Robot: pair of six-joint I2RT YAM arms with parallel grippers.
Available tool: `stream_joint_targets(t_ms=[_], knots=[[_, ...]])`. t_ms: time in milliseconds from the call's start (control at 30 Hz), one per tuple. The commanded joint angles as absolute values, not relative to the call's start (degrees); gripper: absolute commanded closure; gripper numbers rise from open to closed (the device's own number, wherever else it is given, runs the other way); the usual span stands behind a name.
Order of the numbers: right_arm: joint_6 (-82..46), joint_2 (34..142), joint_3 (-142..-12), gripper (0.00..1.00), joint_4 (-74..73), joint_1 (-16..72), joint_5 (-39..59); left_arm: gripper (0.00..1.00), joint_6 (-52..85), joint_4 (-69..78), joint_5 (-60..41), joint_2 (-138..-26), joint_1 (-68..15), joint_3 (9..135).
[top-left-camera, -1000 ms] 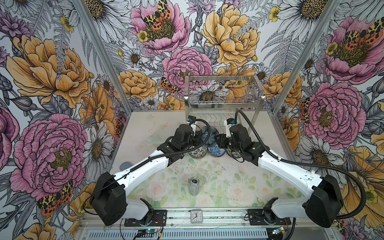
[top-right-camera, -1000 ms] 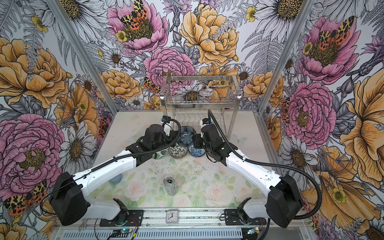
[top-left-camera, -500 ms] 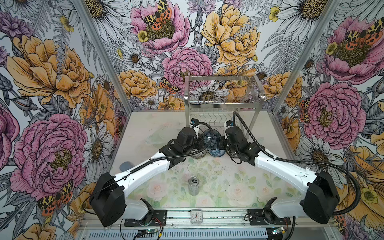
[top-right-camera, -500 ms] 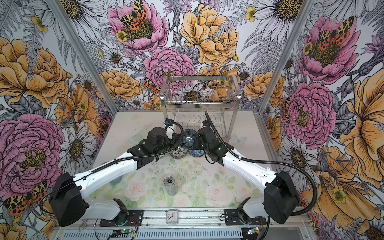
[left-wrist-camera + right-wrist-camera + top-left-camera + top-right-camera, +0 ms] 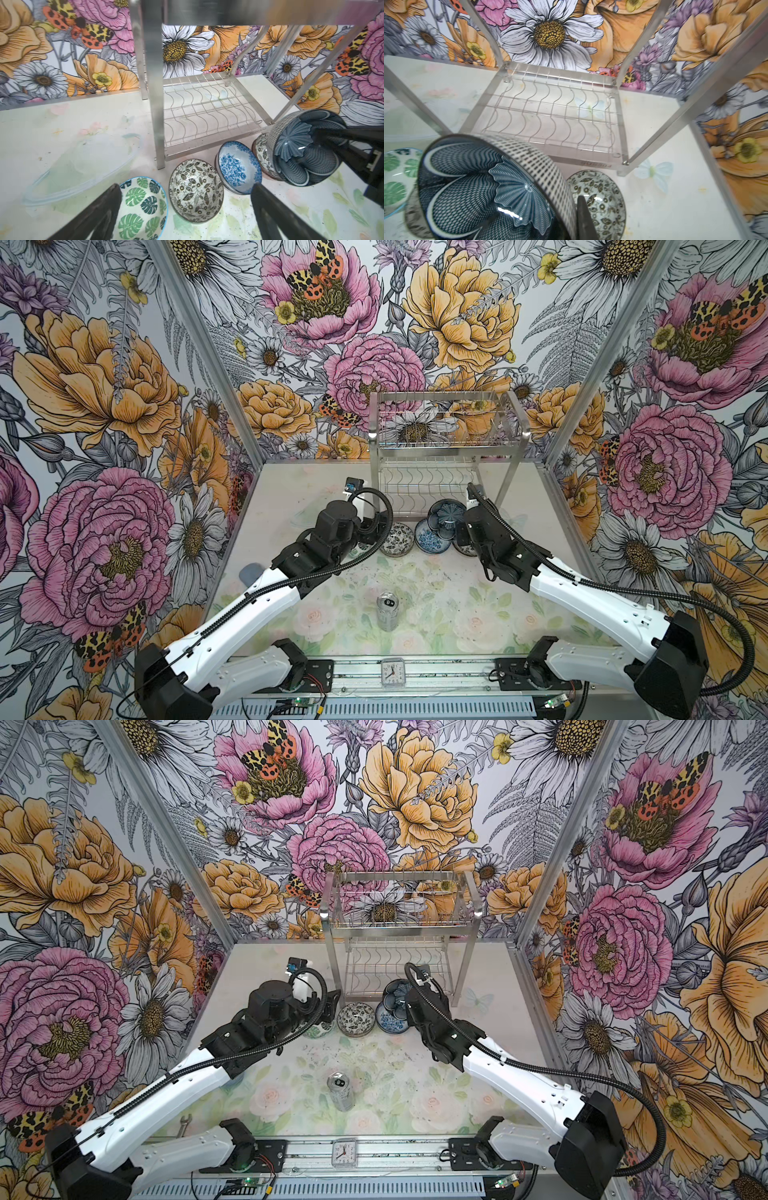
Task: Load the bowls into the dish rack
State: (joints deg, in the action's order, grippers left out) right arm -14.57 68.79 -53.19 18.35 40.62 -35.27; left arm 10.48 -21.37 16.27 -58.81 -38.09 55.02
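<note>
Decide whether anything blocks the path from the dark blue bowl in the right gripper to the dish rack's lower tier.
Nothing visible does. The dark blue bowl hangs tilted before the dish rack, whose lower wavy slots hold nothing.

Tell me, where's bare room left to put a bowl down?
The lower wire tier of the dish rack is bare, as is the table between the silver can and the bowls. Crowded: the rack's front edge, where they cluster.
</note>
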Motion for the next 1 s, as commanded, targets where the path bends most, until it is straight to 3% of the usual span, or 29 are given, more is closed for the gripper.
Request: stream_joint_targets(t_ms=[0, 200, 400, 667, 967], knots=[[-2.3, 70.98, -53.41, 1.0, 7.01, 41.22, -47.4, 0.01, 8.94, -23.22, 15.63, -57.53, -34.25, 52.64], [16.47, 76.44, -47.69, 1.0, -19.81, 41.27, -55.22, 0.01, 8.18, -20.25, 13.9, -59.16, -29.33, 50.85], [31.83, 89.94, -48.53, 1.0, -41.02, 39.6, -56.67, 0.01, 7.58, -19.59, 12.39, -61.15, -27.5, 51.54], [40.5, 106.87, -61.39, 1.0, -46.03, 34.18, -57.98, 0.01, 6.16, -20.47, 10.34, -60.63, -26.68, 53.01], [46.58, 118.65, -74.1, 1.0, -46.85, 29.68, -59.23, 0.01, 6.12, -20.2, 8.91, -61.63, -24.92, 53.16]])
